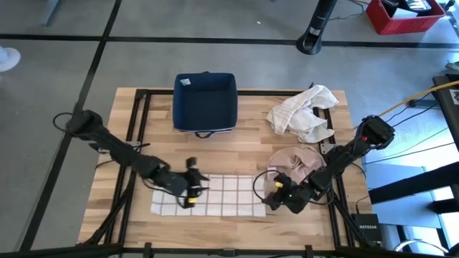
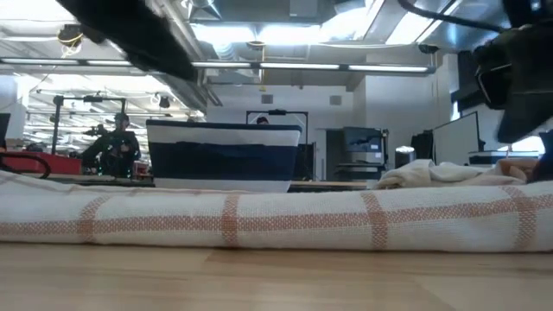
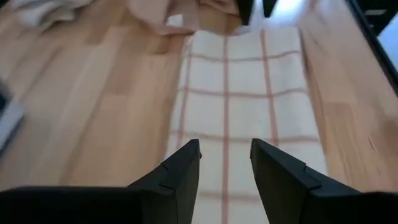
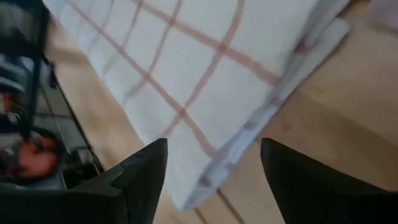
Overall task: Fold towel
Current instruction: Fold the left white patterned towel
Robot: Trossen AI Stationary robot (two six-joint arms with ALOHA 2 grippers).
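The towel (image 1: 222,195) is white with a thin red grid. It lies flat as a long folded strip along the table's near side, and the low view shows it as a thick band (image 2: 276,216). My left gripper (image 1: 192,188) hovers open over the strip's left-middle part, its fingers (image 3: 225,163) astride a red line of the towel (image 3: 249,93). My right gripper (image 1: 275,195) is open at the strip's right end, above the layered edge of the towel (image 4: 205,56), with its fingers (image 4: 214,168) spread wide.
A dark blue bin (image 1: 206,102) stands at the far middle of the table (image 1: 143,143). A crumpled white cloth (image 1: 305,111) lies far right, and a beige cloth (image 1: 295,163) sits just beyond my right gripper. Bare wood lies between the bin and the towel.
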